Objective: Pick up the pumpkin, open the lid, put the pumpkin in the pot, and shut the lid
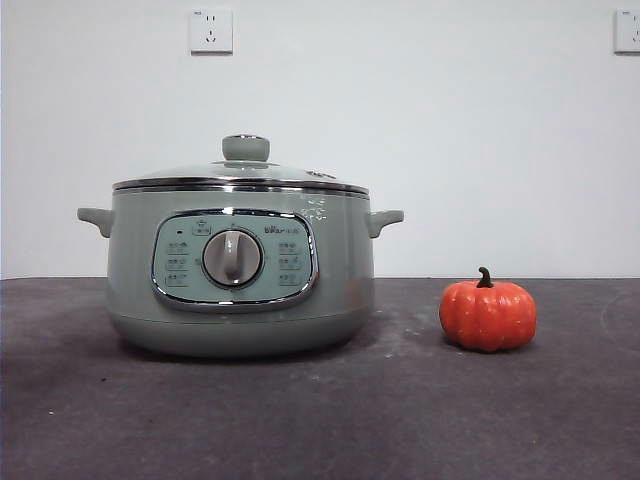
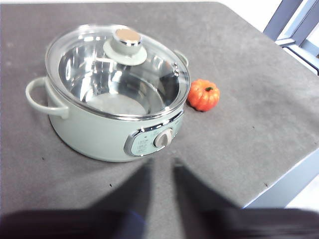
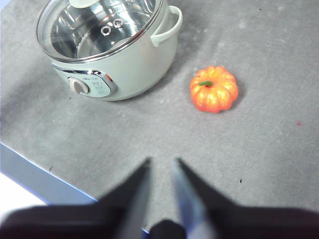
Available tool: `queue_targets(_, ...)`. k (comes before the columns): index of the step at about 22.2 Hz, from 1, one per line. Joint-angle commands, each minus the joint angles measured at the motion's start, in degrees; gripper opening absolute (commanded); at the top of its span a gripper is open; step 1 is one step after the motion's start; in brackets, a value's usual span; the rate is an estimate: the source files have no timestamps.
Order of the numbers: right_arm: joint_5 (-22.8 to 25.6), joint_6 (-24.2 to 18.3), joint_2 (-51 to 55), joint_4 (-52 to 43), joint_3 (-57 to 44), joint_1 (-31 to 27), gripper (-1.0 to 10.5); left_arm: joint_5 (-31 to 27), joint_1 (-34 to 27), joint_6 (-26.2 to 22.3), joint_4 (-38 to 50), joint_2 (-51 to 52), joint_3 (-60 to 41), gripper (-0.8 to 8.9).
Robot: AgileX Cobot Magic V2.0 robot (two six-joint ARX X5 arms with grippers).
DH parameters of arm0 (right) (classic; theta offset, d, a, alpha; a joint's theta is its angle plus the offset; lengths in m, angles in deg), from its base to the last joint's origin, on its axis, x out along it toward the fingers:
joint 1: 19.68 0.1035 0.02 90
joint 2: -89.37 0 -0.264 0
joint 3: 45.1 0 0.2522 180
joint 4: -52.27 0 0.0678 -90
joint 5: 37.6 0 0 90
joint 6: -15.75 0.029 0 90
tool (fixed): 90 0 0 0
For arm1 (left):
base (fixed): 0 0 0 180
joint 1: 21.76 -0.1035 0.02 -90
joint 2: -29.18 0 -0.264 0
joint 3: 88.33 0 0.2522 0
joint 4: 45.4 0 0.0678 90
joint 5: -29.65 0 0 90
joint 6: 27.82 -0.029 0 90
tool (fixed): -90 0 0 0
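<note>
My jaws on both sides are parted a little and grip nothing: the left gripper (image 2: 159, 167) hangs above the grey tabletop (image 2: 239, 129) in front of the pot's dial, and the right gripper (image 3: 160, 167) hangs over bare tabletop, well short of the pumpkin (image 3: 214, 89). The pot (image 1: 240, 270) stands on the tabletop with its panel facing the front camera. The lid (image 1: 240, 178) sits closed on its rim, knob upward; through the glass I see the shiny steel inside. The pumpkin rests upright on the tabletop near the pot, at the side of one handle, not touching it.
</note>
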Motion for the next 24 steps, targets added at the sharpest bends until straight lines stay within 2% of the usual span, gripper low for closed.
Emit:
queue_targets(1, -0.07, 0.96, 0.02, -0.37, 0.13, 0.13, 6.9, 0.24, 0.11, -0.61, 0.26, 0.00, 0.07, 8.19)
queue_targets(2, -0.09, 1.05, -0.04, -0.39, 0.13, 0.15, 7.6, 0.24, 0.11, -0.59, 0.28, 0.00, 0.07, 8.17)
queue_targets(7, -0.07, 1.05, -1.75, -1.25, 0.13, 2.03, 7.5, 0.28, 0.11, -0.55, 0.28, 0.00, 0.07, 8.17)
queue_targets(12, 0.59, 1.29, -10.10, -8.81, 0.13, 6.80, 7.5, 0.33, 0.11, 0.55, 0.31, 0.00, 0.07, 8.17)
queue_targets(16, 6.08, 1.20, -21.03, -16.00, 0.13, 9.25, 7.5, 0.33, 0.11, 0.55, 0.31, 0.00, 0.07, 8.17)
queue_targets(20, 8.13, 1.03, -31.08, -24.15, 0.13, 9.64, 7.5, 0.26, 0.11, 0.55, 0.31, 0.00, 0.07, 8.17)
queue_targets(24, 12.61, 0.24, -39.71, -29.79, 0.13, 10.78, 7.6, 0.26, 0.11, 0.57, 0.33, 0.00, 0.07, 8.17)
